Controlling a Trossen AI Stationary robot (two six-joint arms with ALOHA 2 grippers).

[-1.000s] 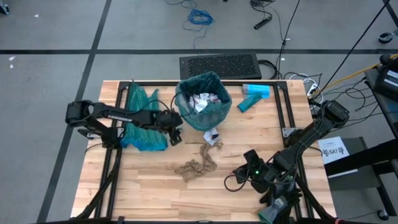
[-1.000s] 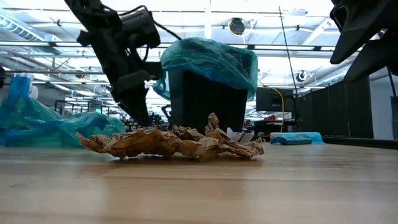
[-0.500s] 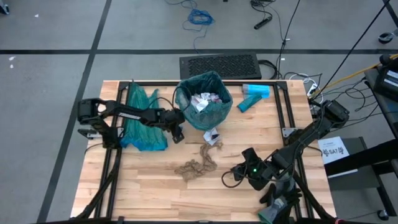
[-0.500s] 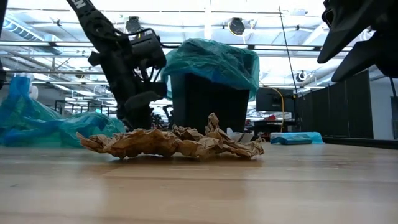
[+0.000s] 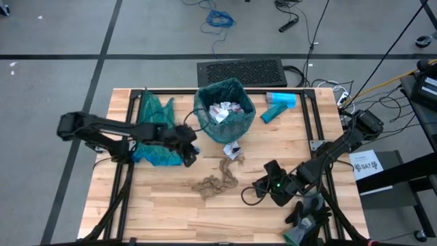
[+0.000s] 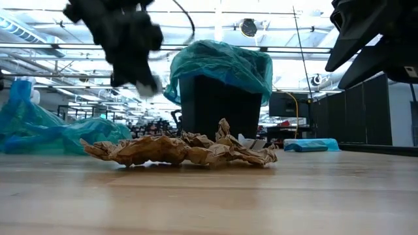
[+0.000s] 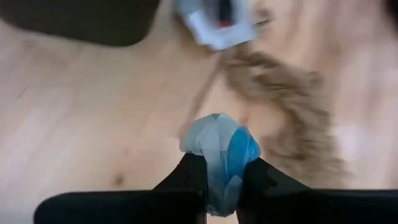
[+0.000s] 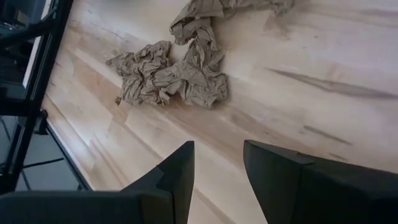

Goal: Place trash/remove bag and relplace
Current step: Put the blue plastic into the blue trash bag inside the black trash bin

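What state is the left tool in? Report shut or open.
Shut on a light-blue wrapper: in the left wrist view the left tool has its two dark fingers pinching the scrap between them, above the table.

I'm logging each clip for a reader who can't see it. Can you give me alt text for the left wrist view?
The left gripper is shut on a light-blue and white wrapper, held above the wooden table. Beyond it lie crumpled brown paper and a blurred white scrap, with a dark shape at one corner.
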